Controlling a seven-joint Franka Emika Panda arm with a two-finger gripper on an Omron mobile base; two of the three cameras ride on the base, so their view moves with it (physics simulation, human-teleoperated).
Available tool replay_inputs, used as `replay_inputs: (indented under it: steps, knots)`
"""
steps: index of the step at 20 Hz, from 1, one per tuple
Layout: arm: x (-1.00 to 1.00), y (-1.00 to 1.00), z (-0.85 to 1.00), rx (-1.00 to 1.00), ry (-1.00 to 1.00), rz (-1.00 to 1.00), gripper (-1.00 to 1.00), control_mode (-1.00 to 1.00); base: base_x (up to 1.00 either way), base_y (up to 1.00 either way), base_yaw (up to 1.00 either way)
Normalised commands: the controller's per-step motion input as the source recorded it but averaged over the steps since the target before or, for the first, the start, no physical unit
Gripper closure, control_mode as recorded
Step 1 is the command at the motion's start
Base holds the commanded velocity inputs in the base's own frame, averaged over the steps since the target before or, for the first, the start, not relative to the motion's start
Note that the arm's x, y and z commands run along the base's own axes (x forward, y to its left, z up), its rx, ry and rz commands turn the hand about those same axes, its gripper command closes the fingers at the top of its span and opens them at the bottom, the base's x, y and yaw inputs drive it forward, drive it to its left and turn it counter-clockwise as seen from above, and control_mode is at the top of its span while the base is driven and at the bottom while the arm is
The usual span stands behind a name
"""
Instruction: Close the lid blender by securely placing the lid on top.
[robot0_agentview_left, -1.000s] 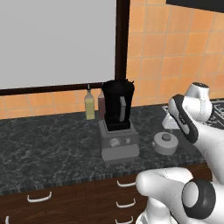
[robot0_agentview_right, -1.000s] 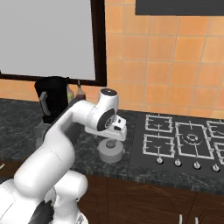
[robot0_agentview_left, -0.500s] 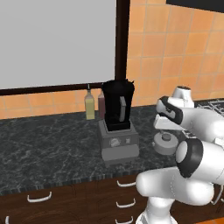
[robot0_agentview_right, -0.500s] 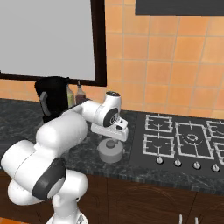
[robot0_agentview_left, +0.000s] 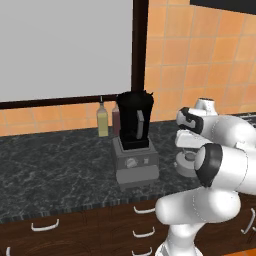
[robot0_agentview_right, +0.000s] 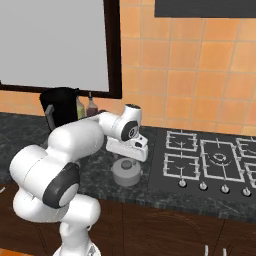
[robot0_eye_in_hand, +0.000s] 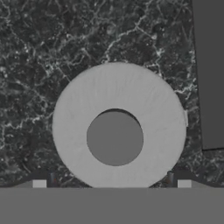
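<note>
Our hand (robot0_agentview_right: 129, 159) hovers directly above the lid (robot0_eye_in_hand: 118, 126), fingers spread wide; the lid lies on the counter (robot0_agentview_left: 60, 165), right of the blender (robot0_agentview_left: 135, 142).

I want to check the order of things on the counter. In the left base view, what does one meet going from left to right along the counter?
Yellowish bottle → blender → lid, with the gripper right above it. The reddish bottle behind the blender overlaps it, so I leave it out.
</note>
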Motion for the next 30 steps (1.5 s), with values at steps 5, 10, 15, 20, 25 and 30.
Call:
replay_inputs:
  steps: [5,10,15,20,25,30]
  knots:
    - [0.00,0.00,-0.45,0.00,0.02,-0.01,-1.00,-1.00,0.00,0.00,0.00]
    - [0.17,0.00,-0.33,0.00,0.00,-0.03,-1.00,-1.00,0.00,0.00,0.00]
    - [0.23,0.00,-0.13,0.00,0.00,-0.02,-1.00,-1.00,0.00,0.00,0.00]
    - [0.02,0.00,-0.22,-0.03,0.00,0.00,1.00,-1.00,0.00,0.00,0.00]
    - [0.00,0.00,0.00,0.00,0.00,0.00,1.00,-1.00,0.00,0.00,0.00]
    - [-0.01,0.00,0.00,0.00,0.00,0.00,1.00,-1.00,0.00,0.00,0.00]
